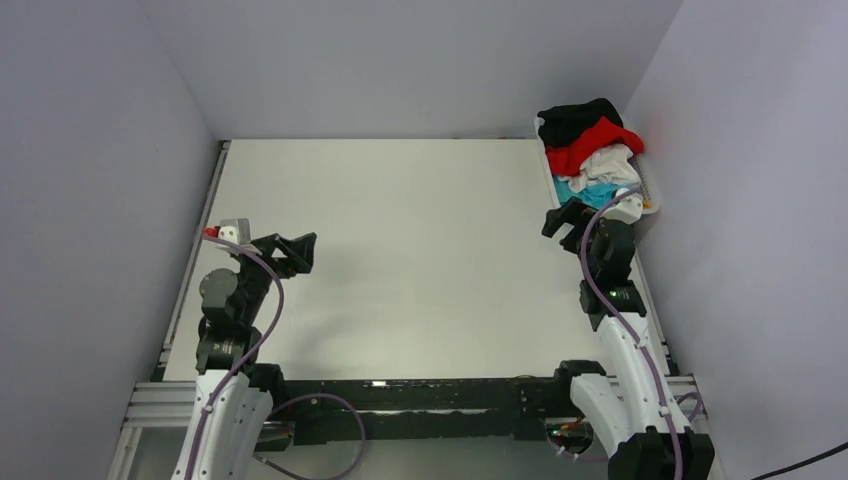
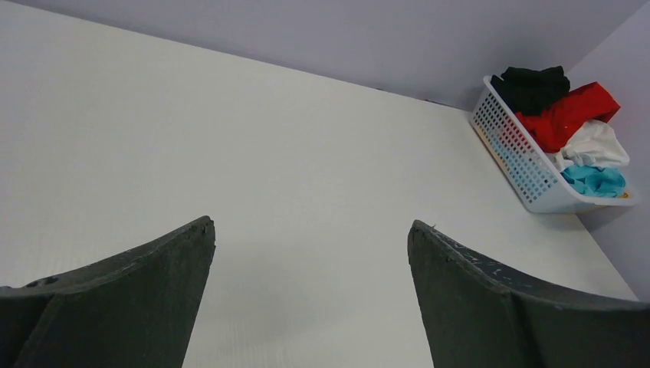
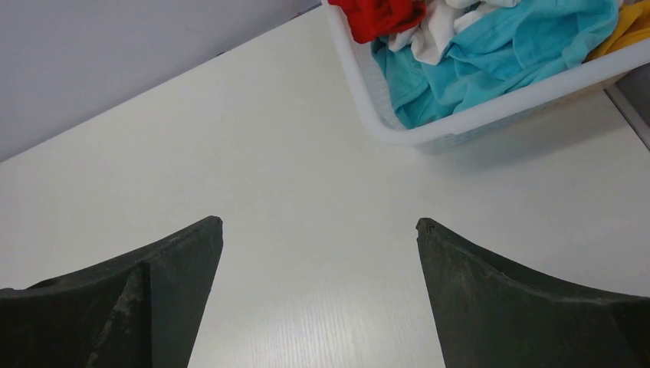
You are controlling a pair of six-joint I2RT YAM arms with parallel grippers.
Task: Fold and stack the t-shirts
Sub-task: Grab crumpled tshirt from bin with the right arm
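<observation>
The t-shirts [image 1: 592, 150] are seen heaped, unfolded, in a white slatted basket [image 1: 650, 198] set at the 2 o'clock corner of the bench [image 1: 420, 230], against the right wall. Within the heap, a black shirt [image 1: 575, 118] is placed farthest back, at 12 o'clock. A red shirt [image 1: 598, 138] is draped next to it, then a white shirt [image 1: 612, 162], and a turquoise shirt [image 1: 590, 192] is found at the near, 6 o'clock end. A strip of yellow cloth [image 3: 632, 19] is glimpsed at the basket's edge in the right wrist view.

The left claw [image 1: 303, 252] is held above the bench at about 9 o'clock, well apart from the basket, its jaws spread wide with nothing between them. The right claw [image 1: 560, 220] is positioned at about 3 o'clock, just beside the basket's near end, and is likewise spread wide and unloaded. Only bare bench surface is shown between its fingers [image 3: 153, 291], with the turquoise shirt lying beyond at 1 o'clock.
</observation>
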